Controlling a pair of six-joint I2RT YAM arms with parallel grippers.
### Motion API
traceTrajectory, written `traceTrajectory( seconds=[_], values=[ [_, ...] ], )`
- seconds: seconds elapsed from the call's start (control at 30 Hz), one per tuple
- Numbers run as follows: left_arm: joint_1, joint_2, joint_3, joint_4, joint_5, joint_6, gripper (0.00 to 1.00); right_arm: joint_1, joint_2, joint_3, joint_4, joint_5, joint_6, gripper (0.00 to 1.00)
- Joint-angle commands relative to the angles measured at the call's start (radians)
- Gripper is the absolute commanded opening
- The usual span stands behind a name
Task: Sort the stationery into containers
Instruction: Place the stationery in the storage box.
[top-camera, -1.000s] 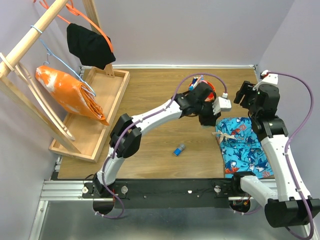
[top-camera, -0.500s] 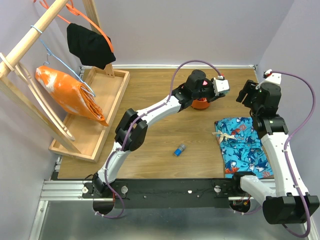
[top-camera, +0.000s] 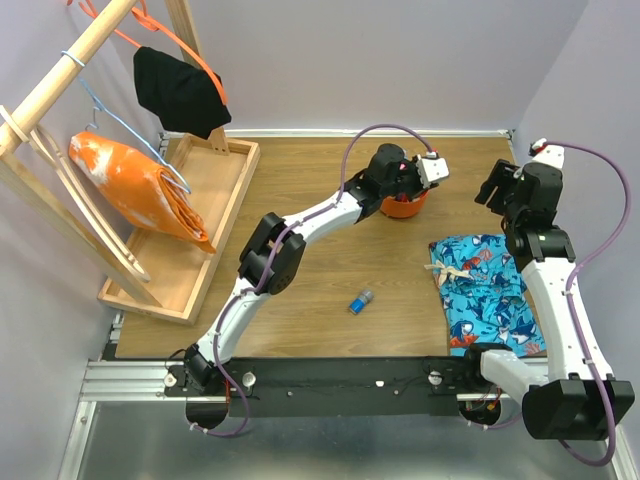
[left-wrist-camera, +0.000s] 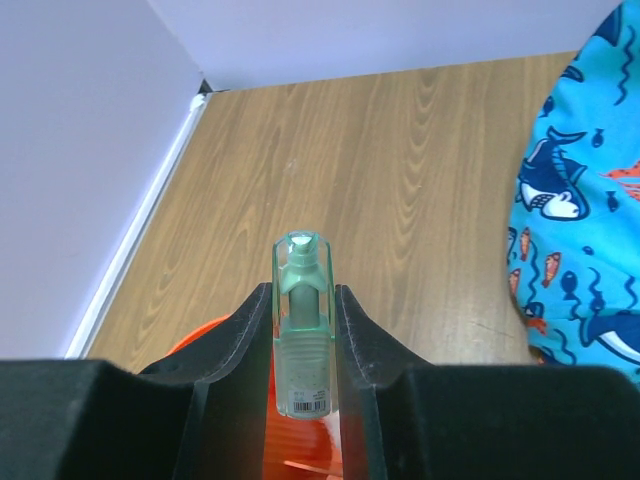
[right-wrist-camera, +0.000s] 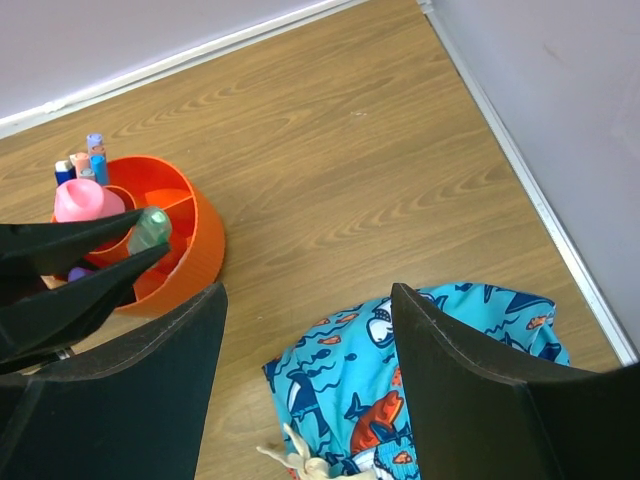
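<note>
My left gripper (top-camera: 408, 192) is shut on a stubby green marker (left-wrist-camera: 302, 335) and holds it just above the round orange-red pot (top-camera: 404, 208). In the right wrist view the green marker (right-wrist-camera: 150, 228) sits over the pot's (right-wrist-camera: 205, 240) divided inside. The pot holds a pink marker (right-wrist-camera: 80, 200), blue-capped items (right-wrist-camera: 95, 160) and a purple one. One blue marker (top-camera: 358, 300) lies on the table, near the middle front. My right gripper (right-wrist-camera: 305, 295) is open and empty, raised beside the back right wall (top-camera: 497, 185).
Shark-print blue cloth (top-camera: 485, 290) lies on the right of the table, just right of the pot. A light-wood tray (top-camera: 215, 200) stands at the left, under a wooden rack with an orange garment (top-camera: 130, 185) and a black one (top-camera: 175, 90) on hangers.
My left gripper has swung from over the cloth's edge back to above the pot, carrying the green marker. The right arm has barely moved.
</note>
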Motion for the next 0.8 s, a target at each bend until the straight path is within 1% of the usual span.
traceTrajectory(
  seconds=[0.0,0.1,0.13,0.17,0.23,0.33,0.53,0.63,0.77],
  values=[
    [0.008,0.031,0.038,0.055,-0.042,0.018,0.18,-0.023,0.008,-0.021,0.018,-0.026,0.026,0.74],
    [0.009,0.033,0.029,0.055,-0.064,0.023,0.26,-0.03,0.008,-0.026,0.015,-0.034,0.03,0.74],
    [0.011,0.031,0.026,0.055,-0.072,0.021,0.29,-0.033,0.008,-0.029,0.015,-0.037,0.032,0.74],
    [0.011,0.032,0.02,0.055,-0.081,0.02,0.35,-0.033,0.01,-0.029,0.015,-0.038,0.034,0.74],
    [0.011,0.029,0.015,0.055,-0.097,0.02,0.39,-0.038,0.011,-0.029,0.017,-0.046,0.037,0.74],
    [0.009,0.026,0.011,0.05,-0.107,0.021,0.41,-0.041,0.013,-0.032,0.02,-0.05,0.04,0.74],
    [0.008,0.017,0.006,0.046,-0.115,0.006,0.5,-0.046,0.008,-0.041,0.018,-0.058,0.044,0.74],
    [0.009,0.008,0.005,0.041,-0.124,0.003,0.52,-0.046,0.004,-0.046,0.017,-0.061,0.047,0.74],
    [0.008,-0.044,-0.011,0.037,-0.129,-0.02,0.59,-0.047,0.002,-0.04,0.014,-0.075,0.046,0.74]
  ],
)
